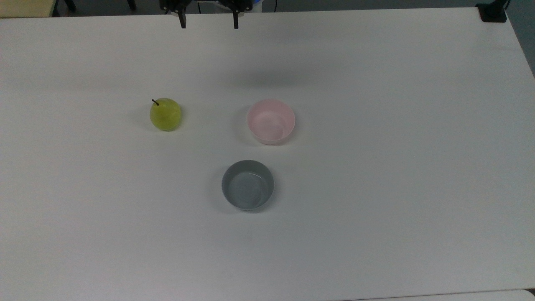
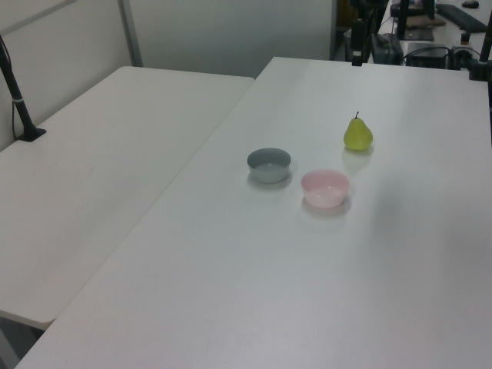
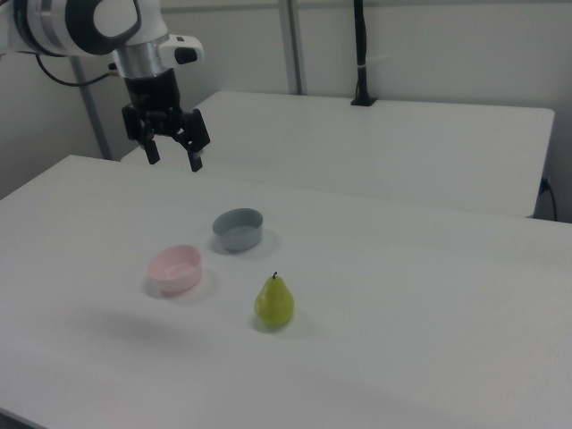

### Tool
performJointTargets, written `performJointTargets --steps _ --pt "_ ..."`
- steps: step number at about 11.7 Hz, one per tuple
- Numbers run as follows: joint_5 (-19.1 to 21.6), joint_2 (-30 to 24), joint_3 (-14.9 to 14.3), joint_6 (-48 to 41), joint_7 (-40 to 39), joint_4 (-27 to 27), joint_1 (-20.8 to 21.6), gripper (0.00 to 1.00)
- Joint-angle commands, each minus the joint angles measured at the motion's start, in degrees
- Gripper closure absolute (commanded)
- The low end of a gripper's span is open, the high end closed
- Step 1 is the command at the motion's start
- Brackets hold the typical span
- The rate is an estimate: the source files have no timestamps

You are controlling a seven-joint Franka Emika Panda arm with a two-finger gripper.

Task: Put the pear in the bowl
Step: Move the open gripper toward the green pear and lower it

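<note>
A grey bowl [image 1: 248, 184] sits upright just below the middle of the top view, on the big white table [image 1: 397, 167]. In the left view the grey bowl [image 2: 269, 164] lands near centre frame, and a second white table [image 2: 100, 177] runs alongside at the left, a black pole [image 2: 17, 92] standing on it at the left edge. In the right view that black pole [image 3: 359, 54] rises at top centre.

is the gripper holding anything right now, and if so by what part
Nothing is held. The gripper is open and empty above the table, and the pear stands alone on it.
</note>
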Motion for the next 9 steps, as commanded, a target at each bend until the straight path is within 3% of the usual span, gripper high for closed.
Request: performJointTargets --steps 1,6,9 --pt "-1.9 -0.3 -0.1 -0.2 -2.1 -0.7 -3.0 0.0" --pt "-3.4 1.2 0.0 1.3 -15.8 -2.9 -10.1 0.0" --pt "-3.4 1.5 0.0 7.8 -15.9 -8.3 -10.5 0.0"
